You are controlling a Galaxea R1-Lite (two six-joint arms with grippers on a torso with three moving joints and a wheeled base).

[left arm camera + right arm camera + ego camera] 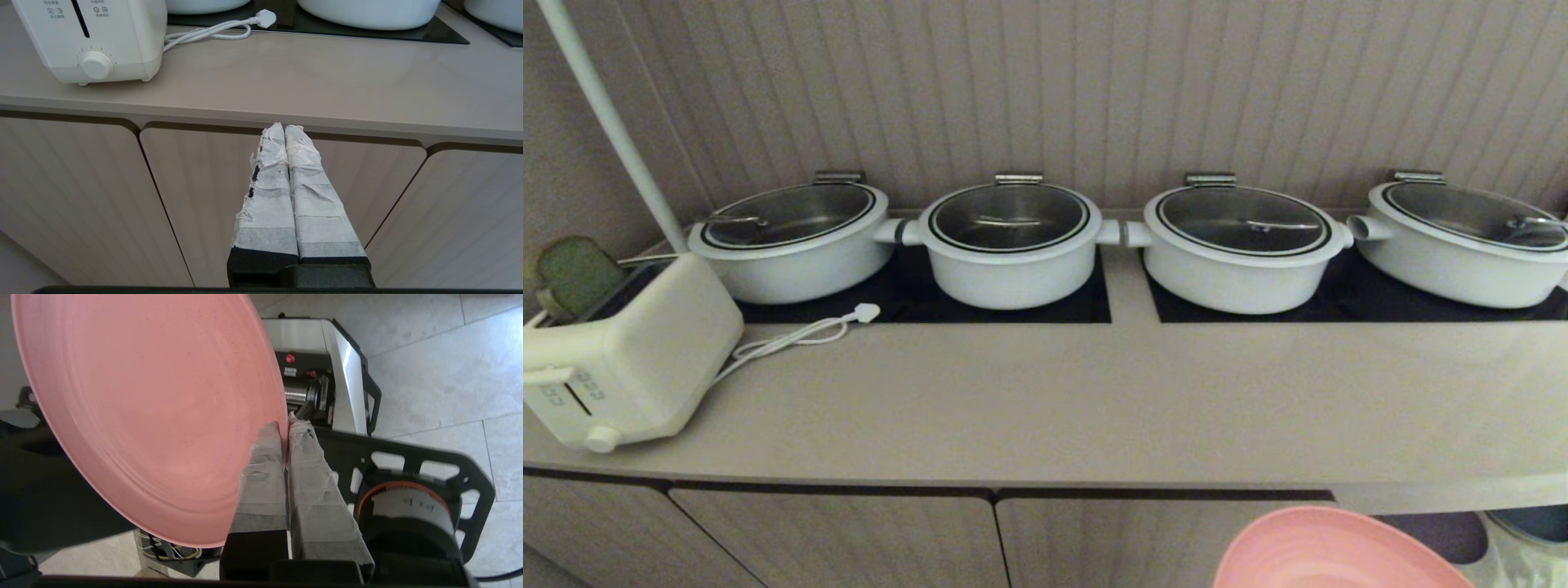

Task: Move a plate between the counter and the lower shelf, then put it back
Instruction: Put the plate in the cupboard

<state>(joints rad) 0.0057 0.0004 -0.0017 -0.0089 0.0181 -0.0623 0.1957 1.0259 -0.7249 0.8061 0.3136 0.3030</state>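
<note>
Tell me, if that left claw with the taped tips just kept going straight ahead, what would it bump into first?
Probably the ribbed cabinet door just under the counter edge. The left claw, shut and empty, points at the top of that door; its tips look close to the counter's front edge, so it could catch that instead. Depth is hard to judge.

The plate (1327, 551) is round, matte pink, with faint concentric rings and a low raised rim. In the head view it shows at the bottom right of the frame, below the front edge of the counter (1045, 408) and off its surface. In the right wrist view it fills the upper left, tilted steeply, its rim pinched between two tape-wrapped fingers (265, 465). The counter is a long smooth beige worktop with black hob panels inset.
</note>
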